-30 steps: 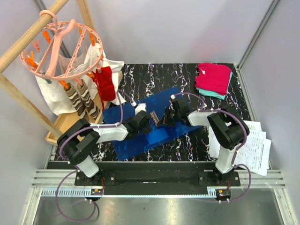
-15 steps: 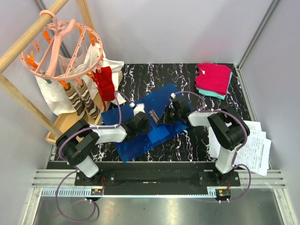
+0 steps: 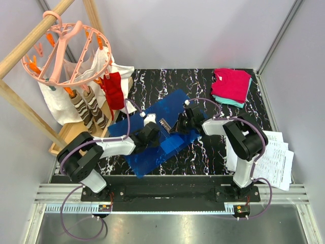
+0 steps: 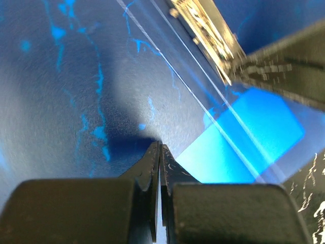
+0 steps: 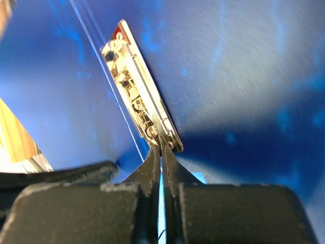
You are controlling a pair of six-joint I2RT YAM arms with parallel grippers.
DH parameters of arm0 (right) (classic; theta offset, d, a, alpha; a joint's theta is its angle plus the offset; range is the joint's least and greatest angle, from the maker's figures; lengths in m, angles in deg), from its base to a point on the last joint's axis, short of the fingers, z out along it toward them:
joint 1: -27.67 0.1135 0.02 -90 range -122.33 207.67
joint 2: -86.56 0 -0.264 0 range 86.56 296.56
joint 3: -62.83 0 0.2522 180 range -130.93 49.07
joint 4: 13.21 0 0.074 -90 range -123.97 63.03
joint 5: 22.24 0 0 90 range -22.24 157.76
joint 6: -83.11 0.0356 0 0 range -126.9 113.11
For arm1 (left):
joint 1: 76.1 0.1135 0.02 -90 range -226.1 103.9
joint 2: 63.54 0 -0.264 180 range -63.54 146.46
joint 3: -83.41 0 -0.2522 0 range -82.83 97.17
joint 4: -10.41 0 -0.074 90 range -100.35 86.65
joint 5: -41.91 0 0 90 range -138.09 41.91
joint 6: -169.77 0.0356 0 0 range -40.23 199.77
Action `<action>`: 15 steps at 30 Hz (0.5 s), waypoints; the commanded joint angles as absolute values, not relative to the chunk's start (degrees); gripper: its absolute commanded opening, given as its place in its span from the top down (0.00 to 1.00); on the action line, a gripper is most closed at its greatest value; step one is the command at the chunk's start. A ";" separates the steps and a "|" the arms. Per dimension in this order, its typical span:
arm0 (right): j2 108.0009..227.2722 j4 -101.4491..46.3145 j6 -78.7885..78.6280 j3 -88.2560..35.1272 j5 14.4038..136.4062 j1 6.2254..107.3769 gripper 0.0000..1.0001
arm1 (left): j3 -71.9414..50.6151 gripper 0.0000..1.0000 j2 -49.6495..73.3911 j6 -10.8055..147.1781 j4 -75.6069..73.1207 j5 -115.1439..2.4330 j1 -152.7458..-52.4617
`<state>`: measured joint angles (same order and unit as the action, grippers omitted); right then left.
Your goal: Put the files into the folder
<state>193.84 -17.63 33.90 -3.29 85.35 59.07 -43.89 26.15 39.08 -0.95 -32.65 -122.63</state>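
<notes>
Basically, glossy translucent blue plastic folder (image 3: 170, 108) is pinched by left hand (image 4: 159, 147) and right hand (image 5: 161, 148); white printed sheets (image 3: 277, 157) right of them probably get fetched next.

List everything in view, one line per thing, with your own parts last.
folder: one, translucent blue, mid-table, lying flat under both hands
metal clip: one, silver, inside the folder
files: a few sheets, white with black print, right edge of the table
folded clothes: one pile, pink over teal, far right corner
peg hanger: one, pink with orange pegs, upper left
wooden rack: one, pale wood, left side
white cloth: one, hanging below the hanger
red garment: one, hanging
striped socks: two, brown and white, hanging
table: one, black marble pattern
left hand: black, shut on the folder
right hand: black, shut on the folder beside the clip
</notes>
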 commanded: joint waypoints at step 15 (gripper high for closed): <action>193.52 -17.06 32.21 -0.50 89.80 59.40 0.99 | -33.34 0.92 33.31 40.48 -4.58 -44.76 -120.66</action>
<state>193.36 -13.26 33.97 -2.11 85.96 59.27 -33.18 29.37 41.99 -5.63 -43.52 -121.64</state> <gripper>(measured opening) 0.008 0.114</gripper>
